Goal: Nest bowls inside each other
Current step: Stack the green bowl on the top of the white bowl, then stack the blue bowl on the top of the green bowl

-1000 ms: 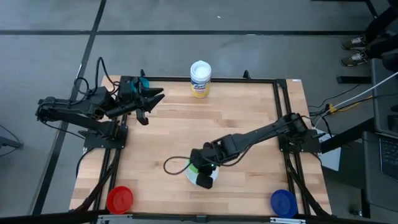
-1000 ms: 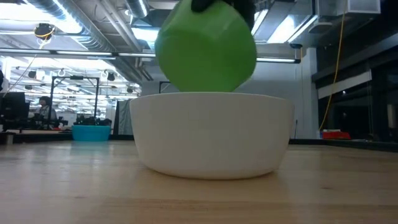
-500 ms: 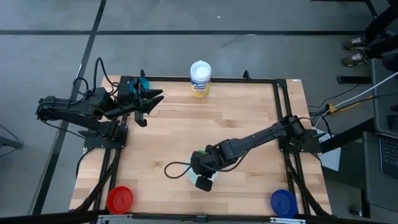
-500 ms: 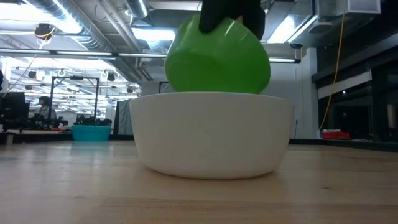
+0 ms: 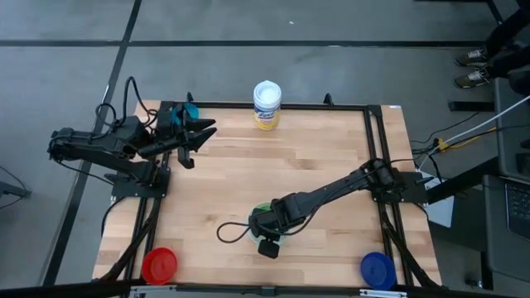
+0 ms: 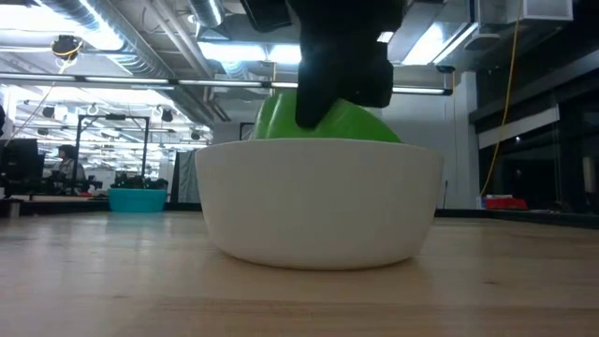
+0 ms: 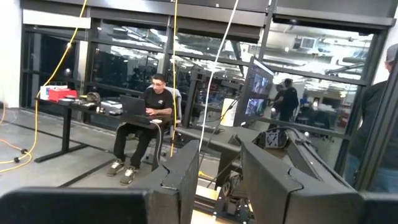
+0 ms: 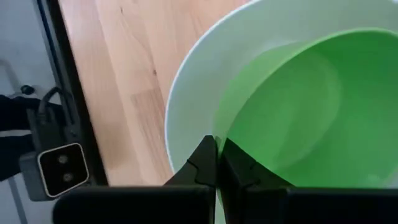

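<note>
A white bowl [image 6: 318, 201] stands on the table near its front, a little left of centre. My right gripper [image 8: 216, 149] comes down over it, shut on a green bowl [image 6: 367, 126] whose lower part is sunk inside the white one. Only the green bowl's top shows above the white rim. My left gripper [image 5: 199, 132] hangs open and raised at the far left, touching nothing. A teal bowl [image 6: 138, 198] sits on the table behind it. A red bowl [image 5: 159, 265] rests at the near left corner and a dark blue bowl [image 5: 377, 269] at the near right. My right gripper pinches the green bowl's rim [image 8: 225, 134] between its two fingers [image 8: 202, 163], one finger inside the bowl and one outside, between the green wall and the white one. The fingers slant steeply down from above. Whether the green bowl rests on the white bowl's bottom cannot be told.
A white-and-yellow canister [image 5: 267, 104] stands at the table's far edge, near the middle. A dark cable loop [image 5: 232, 229] hangs from my right arm beside the white bowl. The middle of the wooden table top [image 5: 273, 165] is bare.
My right gripper has gone down, and a little toward the table's near edge, with the green bowl still in its hold. The green bowl was above the white bowl's rim and has sunk into the white bowl.
</note>
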Controlling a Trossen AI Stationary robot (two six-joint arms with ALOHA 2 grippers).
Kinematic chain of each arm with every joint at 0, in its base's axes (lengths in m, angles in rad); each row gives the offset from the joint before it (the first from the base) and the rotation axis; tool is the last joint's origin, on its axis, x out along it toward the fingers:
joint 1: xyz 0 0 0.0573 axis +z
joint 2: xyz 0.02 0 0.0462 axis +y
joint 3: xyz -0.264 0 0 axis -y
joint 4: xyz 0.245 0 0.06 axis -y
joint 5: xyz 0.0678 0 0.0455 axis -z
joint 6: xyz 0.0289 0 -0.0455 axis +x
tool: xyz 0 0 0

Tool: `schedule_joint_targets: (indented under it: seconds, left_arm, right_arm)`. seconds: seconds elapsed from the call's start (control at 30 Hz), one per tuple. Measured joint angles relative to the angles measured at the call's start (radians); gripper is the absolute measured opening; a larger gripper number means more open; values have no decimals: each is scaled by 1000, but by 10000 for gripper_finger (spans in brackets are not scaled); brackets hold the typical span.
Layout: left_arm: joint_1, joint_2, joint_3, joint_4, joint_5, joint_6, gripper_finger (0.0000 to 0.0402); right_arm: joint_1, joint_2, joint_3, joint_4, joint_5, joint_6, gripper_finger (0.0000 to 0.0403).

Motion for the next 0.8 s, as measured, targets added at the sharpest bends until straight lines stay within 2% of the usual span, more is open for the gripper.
schedule_joint_targets:
  seconds: [0.27,0.6,0.8]
  left_arm:
    - [0,-18,0,-19,0,1,116]
    - [0,-28,0,-31,27,-1,116]
    - [0,-29,0,-32,46,-8,116]
  right_arm:
    - [-3,3,0,13,-48,-46,6]
    - [-20,3,0,17,-79,-9,126]
    - [-23,3,0,-20,-55,-10,127]
